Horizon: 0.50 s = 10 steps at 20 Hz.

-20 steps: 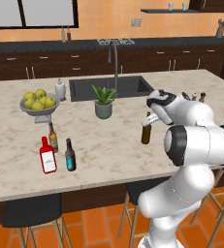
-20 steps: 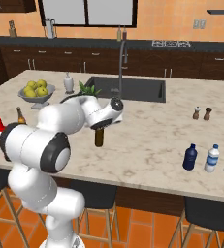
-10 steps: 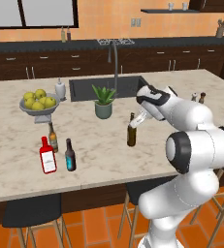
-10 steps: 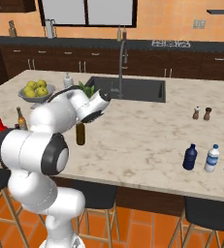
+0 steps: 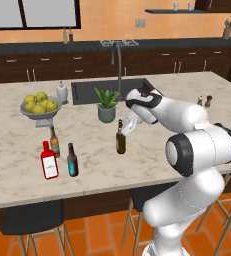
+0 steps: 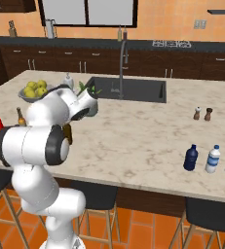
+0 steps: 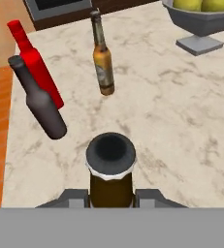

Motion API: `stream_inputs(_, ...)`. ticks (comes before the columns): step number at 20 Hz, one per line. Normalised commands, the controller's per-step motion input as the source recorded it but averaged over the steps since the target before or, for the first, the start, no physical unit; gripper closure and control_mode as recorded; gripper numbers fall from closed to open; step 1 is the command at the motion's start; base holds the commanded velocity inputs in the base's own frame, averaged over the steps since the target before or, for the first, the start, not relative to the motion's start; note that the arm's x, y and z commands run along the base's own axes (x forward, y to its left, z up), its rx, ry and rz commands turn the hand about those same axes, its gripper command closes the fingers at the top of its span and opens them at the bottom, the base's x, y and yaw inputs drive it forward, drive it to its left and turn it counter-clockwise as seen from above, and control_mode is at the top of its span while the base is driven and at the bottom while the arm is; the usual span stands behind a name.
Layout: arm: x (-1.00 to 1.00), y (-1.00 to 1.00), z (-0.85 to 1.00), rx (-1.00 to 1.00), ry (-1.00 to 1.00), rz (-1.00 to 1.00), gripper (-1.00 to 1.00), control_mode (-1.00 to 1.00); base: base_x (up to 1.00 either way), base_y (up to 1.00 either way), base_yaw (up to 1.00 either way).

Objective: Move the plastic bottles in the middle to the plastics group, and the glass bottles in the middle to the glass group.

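My gripper (image 5: 124, 127) is shut on the neck of the amber-brown glass bottle (image 5: 120, 141), which stays upright near the counter's middle. In the hand view its dark cap (image 7: 110, 154) sits between my fingers (image 7: 72, 197). Whether its base touches the counter I cannot tell. Ahead to the left stands the glass group: the flat red bottle (image 5: 49, 161), the small brown long-necked bottle (image 5: 53, 142) and the near-black bottle with a blue label (image 5: 72, 160). The squat dark-blue plastic bottle (image 6: 191, 158) stands far right beside two clear plastic bottles (image 6: 213, 159).
A fruit bowl with lemons (image 5: 39, 106) stands behind the glass group, with a white soap dispenser (image 5: 62, 92) next to it. A potted plant (image 5: 107, 105) sits just behind the held bottle, in front of the sink (image 5: 89, 90). Salt and pepper shakers (image 5: 204, 101) stand at the right.
The arm has swung left across the counter, carrying the amber bottle from the right of the plant to a spot in front of it, nearer the glass group.
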Motion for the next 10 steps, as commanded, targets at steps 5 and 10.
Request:
stream_inputs(5,0.06,0.54,-0.18,0.00,-0.06,0.13,1.00,-1.00,0.00,0.00,0.00)
stream_inputs(10,0.05,0.58,-0.10,0.00,-0.05,0.12,1.00,-1.00,0.00,0.00,0.00)
